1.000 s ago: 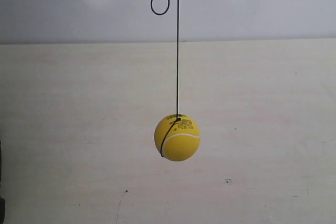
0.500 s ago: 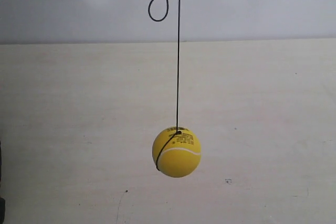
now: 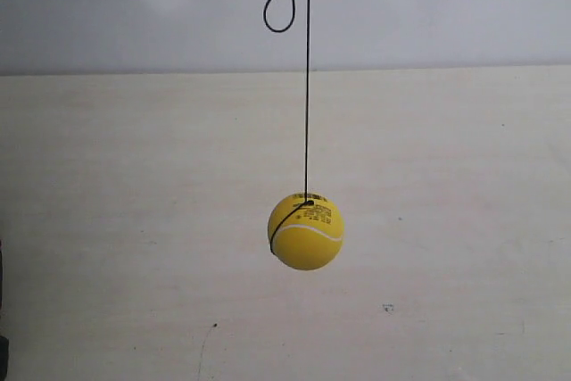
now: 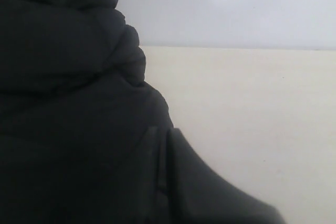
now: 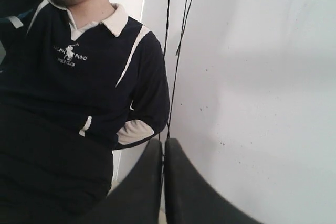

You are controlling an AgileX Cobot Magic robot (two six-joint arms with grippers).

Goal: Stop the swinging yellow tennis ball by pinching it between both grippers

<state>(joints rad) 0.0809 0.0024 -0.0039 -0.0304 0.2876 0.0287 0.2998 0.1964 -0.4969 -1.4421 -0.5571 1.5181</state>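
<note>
As ball (image 3: 305, 231) hangs, right hand (image 5: 163, 142) sits apart.

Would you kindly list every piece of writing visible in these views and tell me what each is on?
"RALPH PUNO" above "POLO CLUB", as best it reads: small white chest lettering on the person's dark polo shirt, right wrist view.
Black print near the top of the yellow tennis ball, exterior view: too small to read.
Left wrist view: no text.
</note>
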